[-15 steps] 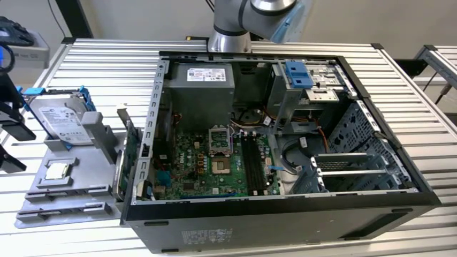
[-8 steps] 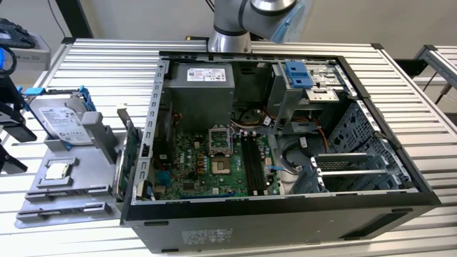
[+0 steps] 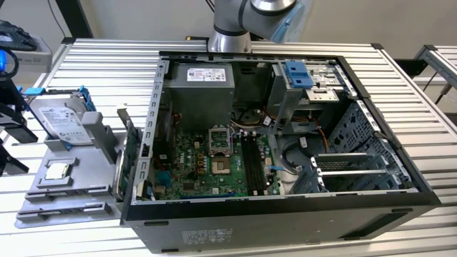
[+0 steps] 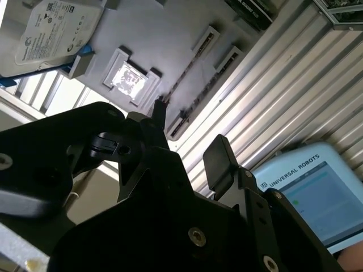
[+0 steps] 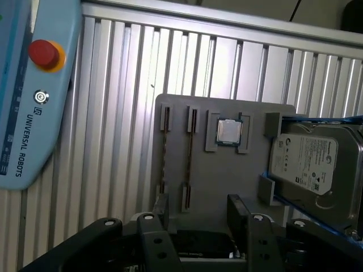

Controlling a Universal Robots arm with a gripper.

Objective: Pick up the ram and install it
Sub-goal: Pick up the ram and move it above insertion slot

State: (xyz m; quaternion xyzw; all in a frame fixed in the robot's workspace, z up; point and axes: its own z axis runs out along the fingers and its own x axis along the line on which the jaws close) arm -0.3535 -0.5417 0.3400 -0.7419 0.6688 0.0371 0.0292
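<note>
While the gripper (image 5: 198,214) is hanging above the grey tray (image 5: 227,175), fingers apart and gripping nothing, the ram (image 5: 189,161) is standing on edge in a tray slot beside the processor chip (image 5: 229,132), at the exterior view's left of the open computer case (image 3: 286,225).

The place was a robotics lab or test workshop, set up for computer assembly. The worktop (image 3: 300,51) was built of ribbed aluminium slats. An open desktop computer case (image 3: 286,225) lay on it, its motherboard (image 3: 207,160) bared. At the exterior view's left, a grey fixture tray (image 3: 71,187) held a hard drive (image 3: 64,120) and a processor chip (image 3: 55,170) in fitted pockets. An industrial robot arm (image 3: 232,24) with a black pincer (image 5: 198,198) rose at the far side. A teach pendant (image 5: 25,124) with a red emergency-stop button (image 5: 44,52) lay on the slats.
</note>
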